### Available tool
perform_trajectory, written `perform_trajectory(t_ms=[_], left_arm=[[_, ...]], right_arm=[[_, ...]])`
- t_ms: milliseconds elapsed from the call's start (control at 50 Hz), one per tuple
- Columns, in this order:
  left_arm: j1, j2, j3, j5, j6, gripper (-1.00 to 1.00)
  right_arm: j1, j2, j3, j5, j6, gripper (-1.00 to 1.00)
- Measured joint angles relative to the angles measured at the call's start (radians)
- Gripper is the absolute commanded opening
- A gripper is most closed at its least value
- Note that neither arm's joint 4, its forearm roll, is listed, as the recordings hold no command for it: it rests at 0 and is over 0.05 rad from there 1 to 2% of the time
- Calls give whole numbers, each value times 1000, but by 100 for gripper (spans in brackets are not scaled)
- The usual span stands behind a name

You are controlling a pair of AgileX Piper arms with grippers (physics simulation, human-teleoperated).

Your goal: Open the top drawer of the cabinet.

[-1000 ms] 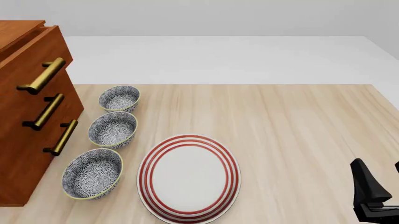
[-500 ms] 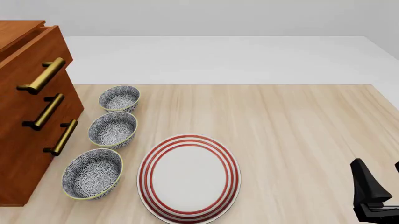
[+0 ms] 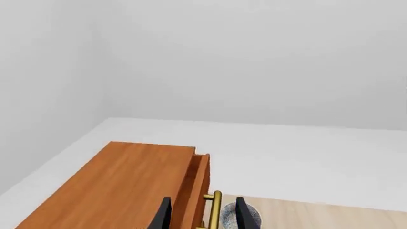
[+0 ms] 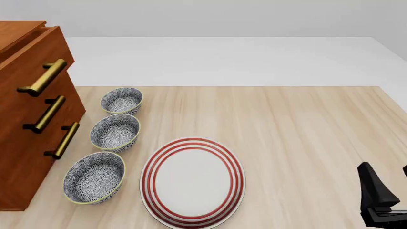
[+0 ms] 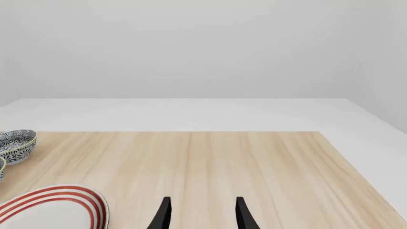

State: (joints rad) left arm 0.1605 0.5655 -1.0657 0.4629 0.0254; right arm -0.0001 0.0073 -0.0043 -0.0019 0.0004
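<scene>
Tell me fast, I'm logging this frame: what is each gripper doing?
Left gripper: open, fingers either side of the top drawer's gold handle.
Right gripper: open, holding nothing.

I see even, bright, diffuse light in all three views, with no obvious source and no glare. Shadows are faint: only a soft darkening under the bowls (image 4: 94, 177) and plate (image 4: 192, 182) on the table (image 4: 299, 138). Everything is sharp from near to far, with no blur, grain or bending at the edges. The gold handles (image 4: 43, 78) show a mild sheen
</scene>
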Motion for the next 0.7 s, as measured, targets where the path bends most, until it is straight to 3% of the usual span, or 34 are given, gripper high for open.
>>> perform_trajectory(t_ms=[160, 700], left_arm=[[8, 43, -45, 38, -44, 100], [-2, 143, -166, 147, -75, 100]], right_arm=[[0, 0, 0, 0, 0, 100], [0, 0, 0, 0, 0, 100]])
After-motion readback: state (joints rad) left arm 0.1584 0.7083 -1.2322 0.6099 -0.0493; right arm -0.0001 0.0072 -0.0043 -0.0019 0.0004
